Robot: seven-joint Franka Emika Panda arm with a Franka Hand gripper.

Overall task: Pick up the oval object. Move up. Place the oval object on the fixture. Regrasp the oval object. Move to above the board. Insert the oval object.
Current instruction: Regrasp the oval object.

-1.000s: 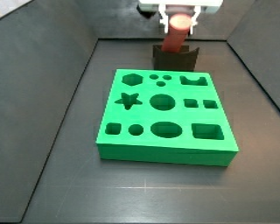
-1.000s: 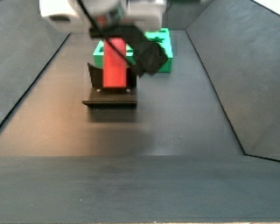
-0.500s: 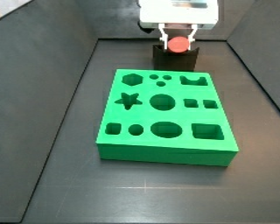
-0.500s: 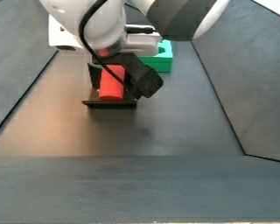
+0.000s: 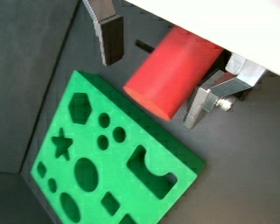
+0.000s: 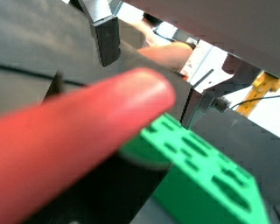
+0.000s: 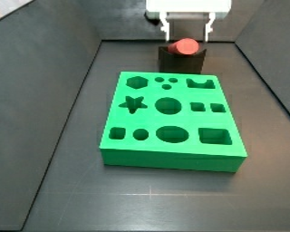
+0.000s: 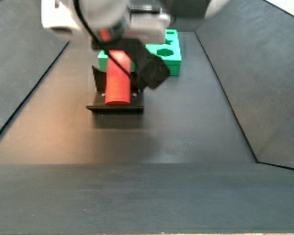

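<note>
The oval object [image 7: 183,45] is a red peg lying slanted on the dark fixture [image 7: 181,62], behind the green board [image 7: 191,122]. In a side view the oval object [image 8: 118,75] leans up out of the fixture [image 8: 117,105]. My gripper [image 7: 187,31] hangs just above it, open. In both wrist views the gripper [image 5: 154,87] straddles the oval object [image 5: 168,72], with a gap showing between one silver finger [image 5: 108,37] and the red side. The other finger [image 5: 206,98] stands close by the peg. The oval object [image 6: 73,131] fills much of a wrist view.
Dark sloping walls close in the floor on both sides. The board [image 8: 172,55] sits right behind the fixture in a side view and shows with many of its holes in a wrist view.
The gripper carried the oval object down onto the fixture, then let it go. Its fingers now stand apart and slightly higher, and the peg rests on the fixture.
</note>
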